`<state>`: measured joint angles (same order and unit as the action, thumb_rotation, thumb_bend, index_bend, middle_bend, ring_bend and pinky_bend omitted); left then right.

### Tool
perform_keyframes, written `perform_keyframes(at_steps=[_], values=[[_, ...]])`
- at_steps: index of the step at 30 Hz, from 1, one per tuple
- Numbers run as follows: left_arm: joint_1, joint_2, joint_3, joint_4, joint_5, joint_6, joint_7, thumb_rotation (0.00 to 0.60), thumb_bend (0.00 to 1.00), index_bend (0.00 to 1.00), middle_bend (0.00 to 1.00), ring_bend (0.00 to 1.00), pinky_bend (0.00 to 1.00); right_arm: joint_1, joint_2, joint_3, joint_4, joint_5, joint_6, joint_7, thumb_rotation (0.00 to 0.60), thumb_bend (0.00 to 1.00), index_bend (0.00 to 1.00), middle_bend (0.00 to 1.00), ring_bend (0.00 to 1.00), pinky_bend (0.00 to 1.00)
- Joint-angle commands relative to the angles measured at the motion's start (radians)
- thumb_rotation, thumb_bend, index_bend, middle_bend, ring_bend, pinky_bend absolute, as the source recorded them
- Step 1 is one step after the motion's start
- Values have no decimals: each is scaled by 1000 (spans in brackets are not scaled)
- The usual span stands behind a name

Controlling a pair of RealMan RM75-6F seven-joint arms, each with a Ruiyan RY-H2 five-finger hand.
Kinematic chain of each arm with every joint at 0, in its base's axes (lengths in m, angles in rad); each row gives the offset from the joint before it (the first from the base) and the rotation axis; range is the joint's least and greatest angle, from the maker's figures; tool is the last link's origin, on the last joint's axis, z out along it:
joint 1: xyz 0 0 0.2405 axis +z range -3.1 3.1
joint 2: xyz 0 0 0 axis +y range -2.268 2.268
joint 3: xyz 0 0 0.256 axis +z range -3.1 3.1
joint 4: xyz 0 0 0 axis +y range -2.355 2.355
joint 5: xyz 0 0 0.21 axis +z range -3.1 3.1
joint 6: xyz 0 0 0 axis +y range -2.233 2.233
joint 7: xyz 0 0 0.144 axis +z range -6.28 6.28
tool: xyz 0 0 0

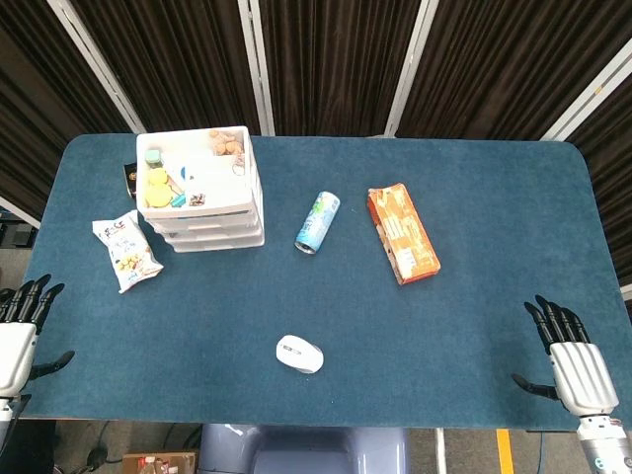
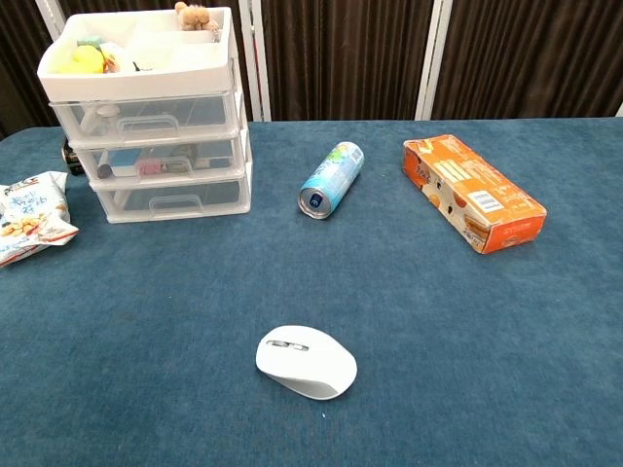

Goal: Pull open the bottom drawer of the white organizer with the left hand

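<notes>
The white organizer [image 1: 202, 193] [image 2: 151, 117] stands at the table's far left, its three clear drawers all pushed in. Its bottom drawer [image 2: 173, 201] [image 1: 212, 240] has a handle facing me. Small items fill the open top tray. My left hand [image 1: 22, 331] hovers at the table's near left edge, fingers spread, holding nothing, well away from the organizer. Above the near right edge hovers my right hand [image 1: 571, 360], likewise spread and empty. Neither hand shows in the chest view.
A snack bag [image 1: 126, 254] [image 2: 27, 216] lies left of the organizer. A blue can [image 1: 318, 222] [image 2: 331, 180] lies on its side at centre, an orange box [image 1: 403, 233] [image 2: 474, 193] to its right, and a white mouse [image 1: 299, 354] [image 2: 306, 362] near the front.
</notes>
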<state>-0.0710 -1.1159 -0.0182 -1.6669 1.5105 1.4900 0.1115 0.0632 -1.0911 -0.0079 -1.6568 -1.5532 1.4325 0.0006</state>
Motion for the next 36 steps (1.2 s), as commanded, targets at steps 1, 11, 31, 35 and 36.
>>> perform_keyframes(at_steps=[1, 11, 31, 35, 36], values=[[0, 0, 0, 0, 0, 1, 1, 600, 32, 95, 0, 0, 152, 0, 0, 0, 0, 0, 1, 0, 600, 108, 0, 0, 0, 72], [-1, 0, 0, 0, -4, -4, -1, 600, 32, 96, 0, 0, 152, 0, 0, 0, -2, 1, -2, 0, 600, 109, 0, 0, 0, 73], [-46, -44, -72, -42, -86, -48, -68, 600, 377, 167, 792, 693, 755, -1, 0, 1, -4, 6, -3, 4, 600, 108, 0, 0, 0, 73], [-96, -69, -120, -70, -168, -122, -82, 600, 441, 176, 912, 803, 850, 0, 2, 2, -5, 10, -6, 10, 600, 109, 0, 0, 0, 73], [-110, -78, -134, -81, -198, -147, -87, 600, 448, 178, 937, 828, 866, 0, 3, 2, -5, 10, -6, 12, 600, 109, 0, 0, 0, 73]])
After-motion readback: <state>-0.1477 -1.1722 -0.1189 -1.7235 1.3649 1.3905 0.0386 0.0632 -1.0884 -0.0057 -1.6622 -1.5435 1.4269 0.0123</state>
